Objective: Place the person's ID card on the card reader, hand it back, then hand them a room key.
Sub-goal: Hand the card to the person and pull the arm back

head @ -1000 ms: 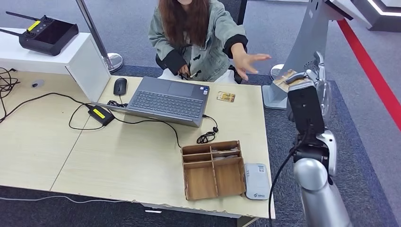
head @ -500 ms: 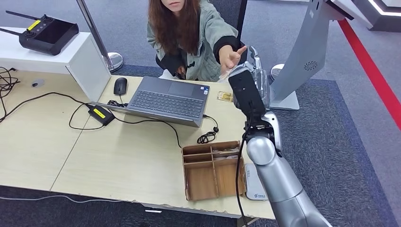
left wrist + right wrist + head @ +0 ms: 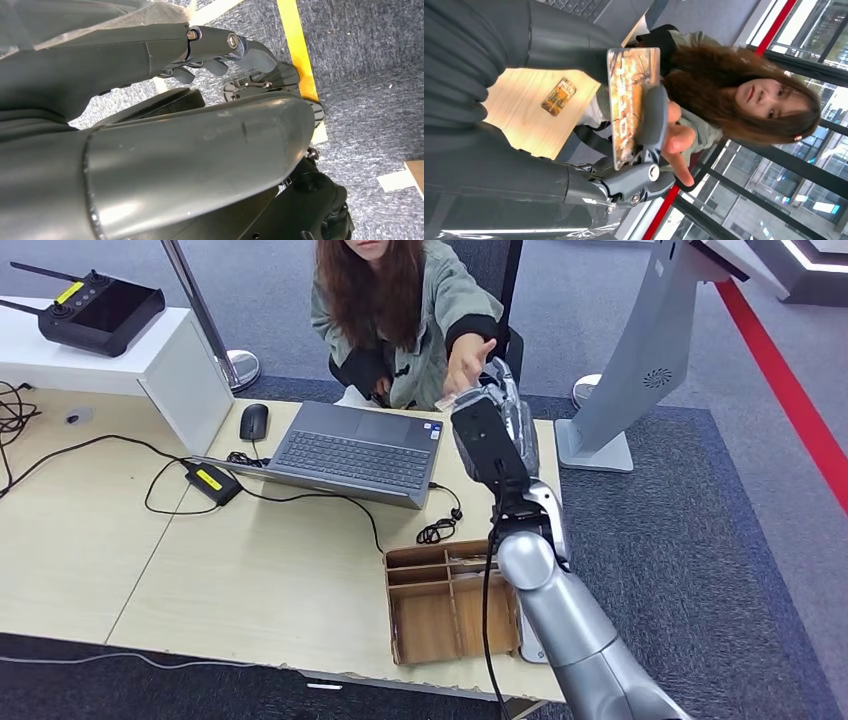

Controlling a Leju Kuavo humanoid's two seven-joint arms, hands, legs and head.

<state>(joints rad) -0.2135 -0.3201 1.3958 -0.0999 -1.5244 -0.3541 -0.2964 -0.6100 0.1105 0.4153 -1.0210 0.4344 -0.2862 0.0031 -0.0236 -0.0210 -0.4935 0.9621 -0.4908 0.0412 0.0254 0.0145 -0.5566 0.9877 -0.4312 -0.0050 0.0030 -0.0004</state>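
My right hand (image 3: 505, 410) is raised over the far edge of the table, reaching toward the seated person. It pinches a card with an orange-brown print (image 3: 629, 100) between its thumb (image 3: 651, 117) and fingers. A pale edge of that card (image 3: 447, 403) shows in the head view. The person's outstretched hand (image 3: 470, 352) is right at the card, fingers behind it (image 3: 676, 145). A second, smaller orange card (image 3: 559, 96) lies flat on the table beyond my hand. My left hand (image 3: 215, 55) hangs over the floor and holds nothing.
A wooden compartment box (image 3: 430, 615) stands near the table's front right, with a sliver of the white card reader (image 3: 527, 640) beside it behind my forearm. An open laptop (image 3: 350, 450), mouse (image 3: 254, 422) and cables lie mid-table. A grey kiosk (image 3: 640, 360) stands at the right.
My right arm swung left with the card, from beyond the table's right edge to in front of the person. The person's hand came in to meet the card.
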